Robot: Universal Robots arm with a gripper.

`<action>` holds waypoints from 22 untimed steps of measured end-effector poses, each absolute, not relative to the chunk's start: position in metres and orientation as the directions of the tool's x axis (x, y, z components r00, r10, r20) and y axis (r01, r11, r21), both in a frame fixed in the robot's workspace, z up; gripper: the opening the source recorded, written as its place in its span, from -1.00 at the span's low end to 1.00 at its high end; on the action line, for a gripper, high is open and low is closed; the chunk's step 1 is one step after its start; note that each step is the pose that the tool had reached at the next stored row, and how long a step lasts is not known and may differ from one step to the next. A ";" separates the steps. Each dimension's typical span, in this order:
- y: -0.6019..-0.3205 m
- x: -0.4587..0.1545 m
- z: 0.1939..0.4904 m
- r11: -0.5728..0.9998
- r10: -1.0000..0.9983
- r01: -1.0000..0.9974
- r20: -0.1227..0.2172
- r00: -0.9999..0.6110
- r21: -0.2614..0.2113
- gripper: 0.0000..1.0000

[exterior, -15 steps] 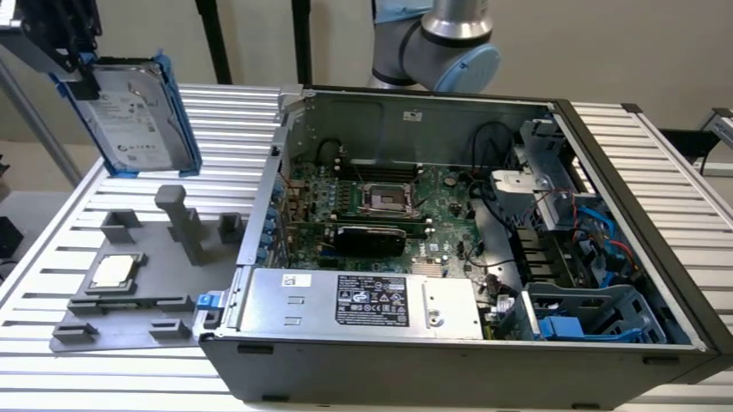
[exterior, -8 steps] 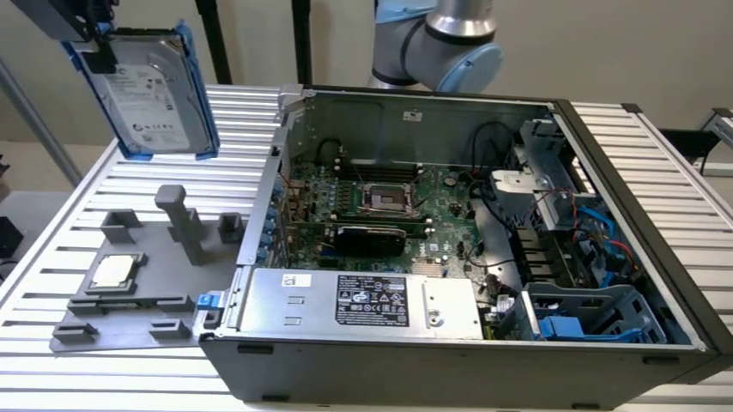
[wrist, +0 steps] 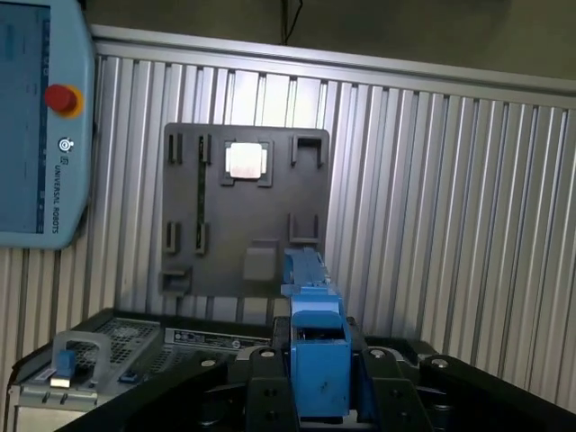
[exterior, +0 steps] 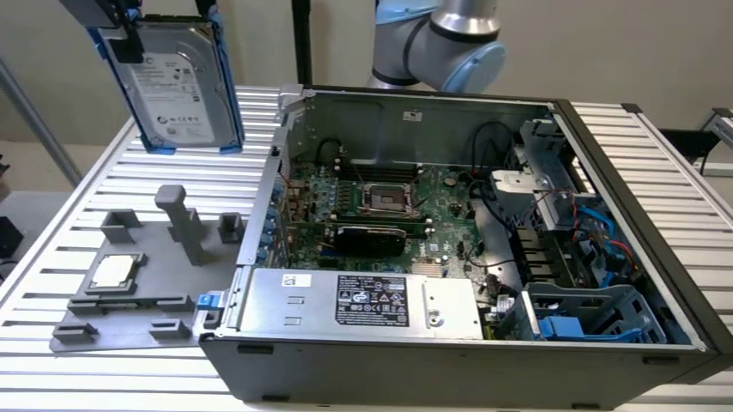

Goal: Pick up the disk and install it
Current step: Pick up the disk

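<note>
The disk (exterior: 178, 86), a silver-grey hard drive with a white label and a blue carrier frame, hangs upright in the air above the slatted table at the exterior view's upper left. My gripper (exterior: 149, 26) is shut on its top edge. In the wrist view the blue carrier edge (wrist: 317, 346) sits clamped between my black fingers (wrist: 265, 396). The disk is well clear of the open computer case (exterior: 641, 172), to that case's left in the exterior view.
A grey fixture plate (exterior: 126, 318) with posts lies below the disk and holds a small square silver chip (exterior: 115, 272). Inside the case are a motherboard (exterior: 378, 202), a silver power supply box (exterior: 366, 300) and a blue drive bay (exterior: 590, 318). A teach pendant (wrist: 36, 117) lies on the table.
</note>
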State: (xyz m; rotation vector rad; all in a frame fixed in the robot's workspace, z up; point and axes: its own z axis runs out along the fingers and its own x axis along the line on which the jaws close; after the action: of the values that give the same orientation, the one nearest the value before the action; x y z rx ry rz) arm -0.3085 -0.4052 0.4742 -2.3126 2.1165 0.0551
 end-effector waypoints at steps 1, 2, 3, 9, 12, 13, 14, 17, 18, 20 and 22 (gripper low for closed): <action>-0.407 -0.304 0.475 -0.089 -0.996 -0.996 -0.030 0.088 0.020 -0.35; -0.408 -0.299 0.476 -0.089 -0.996 -0.996 -0.031 0.088 0.020 -0.35; -0.410 -0.295 0.477 -0.089 -0.996 -0.996 -0.031 0.088 0.020 -0.35; -0.418 -0.267 0.483 -0.089 -0.996 -0.996 -0.032 0.088 0.021 -0.35; -0.422 -0.254 0.484 -0.089 -0.996 -0.996 -0.033 0.088 0.022 -0.35; -0.423 -0.249 0.484 -0.089 -0.996 -0.996 -0.034 0.088 0.022 -0.35; -0.424 -0.245 0.484 -0.089 -0.996 -0.996 -0.034 0.088 0.022 -0.35; -0.427 -0.231 0.484 -0.089 -0.995 -0.996 -0.037 0.088 0.022 -0.35; -0.428 -0.226 0.484 -0.089 -0.995 -0.996 -0.037 0.088 0.022 -0.35; -0.430 -0.217 0.484 -0.089 -0.995 -0.996 -0.039 0.088 0.023 -0.35; -0.432 -0.208 0.484 -0.089 -0.995 -0.996 -0.040 0.088 0.023 -0.35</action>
State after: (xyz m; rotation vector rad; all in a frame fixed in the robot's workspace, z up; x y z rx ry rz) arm -0.2082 -0.4322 0.4840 -2.3095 2.1135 0.0704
